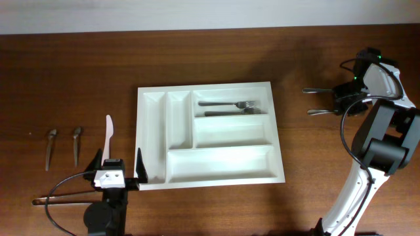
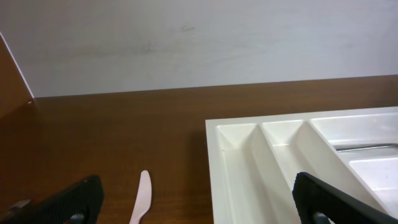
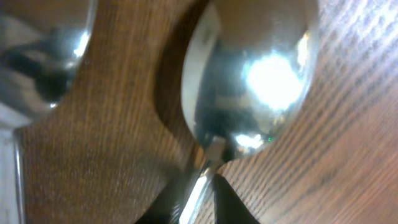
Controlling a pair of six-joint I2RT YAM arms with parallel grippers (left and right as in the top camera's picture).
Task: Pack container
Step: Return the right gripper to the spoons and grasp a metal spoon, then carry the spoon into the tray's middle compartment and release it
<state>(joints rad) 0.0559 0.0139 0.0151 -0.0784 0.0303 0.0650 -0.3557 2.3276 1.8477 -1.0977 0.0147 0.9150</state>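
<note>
No text, label, brand, number or sign can be read in any view: none on the white container [image 1: 220, 164], and none on the wooden counter [image 1: 79, 78].

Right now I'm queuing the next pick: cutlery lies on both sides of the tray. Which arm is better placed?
Probably right. The right gripper sits at the two spoons beside the container, one bowl filling its wrist view. The left gripper hangs open by the container's corner, the knife just ahead of it.
</note>
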